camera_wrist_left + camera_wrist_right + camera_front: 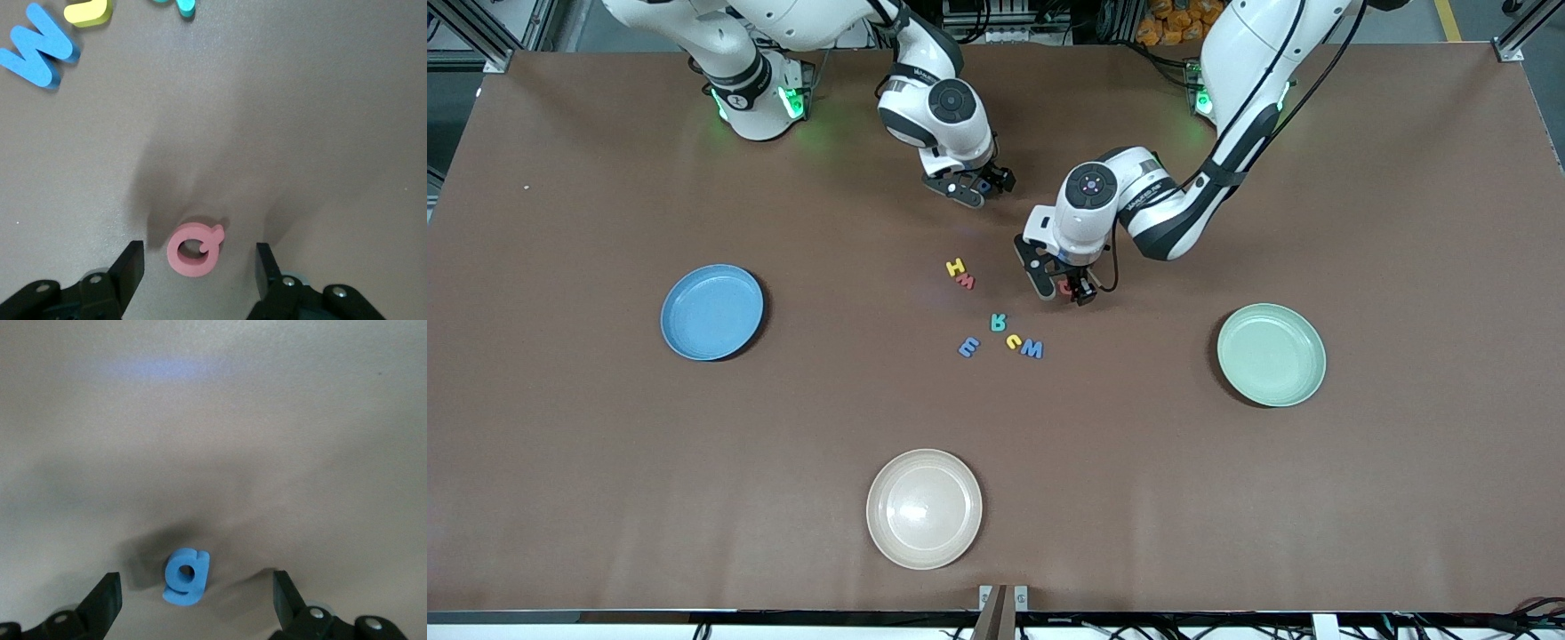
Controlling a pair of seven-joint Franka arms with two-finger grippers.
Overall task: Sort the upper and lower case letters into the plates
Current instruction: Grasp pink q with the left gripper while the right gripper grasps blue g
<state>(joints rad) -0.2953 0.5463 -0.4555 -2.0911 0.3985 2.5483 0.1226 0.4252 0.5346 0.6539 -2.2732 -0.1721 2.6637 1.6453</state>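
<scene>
Barely starting on the sorting: no letter lying in any plate yet. Blue plate (pixel 712 312) sitting empty toward the right arm's end of the table, green plate (pixel 1271 354) sitting empty toward the left arm's end, cream plate (pixel 924 508) waiting empty nearest the front camera. Still lying loose on the table between the blue and green plates: yellow H (pixel 956 266) touching red w (pixel 965 281), and nearer the camera teal R (pixel 999 322), yellow c (pixel 1014 340), blue W (pixel 1032 348) and blue E (pixel 968 347). Left gripper (pixel 1060 289) hanging low over the pink Q (pixel 194 249), fingers (pixel 131 269) standing either side of it with gaps showing, so straddling rather than gripping. Right gripper (pixel 980 185) hovering low over the blue g (pixel 185 577), fingers (pixel 105 602) spread wide and well clear of it. Judging by this, all eight letters remaining to be carried, with Q and g looking like the first picks.
</scene>
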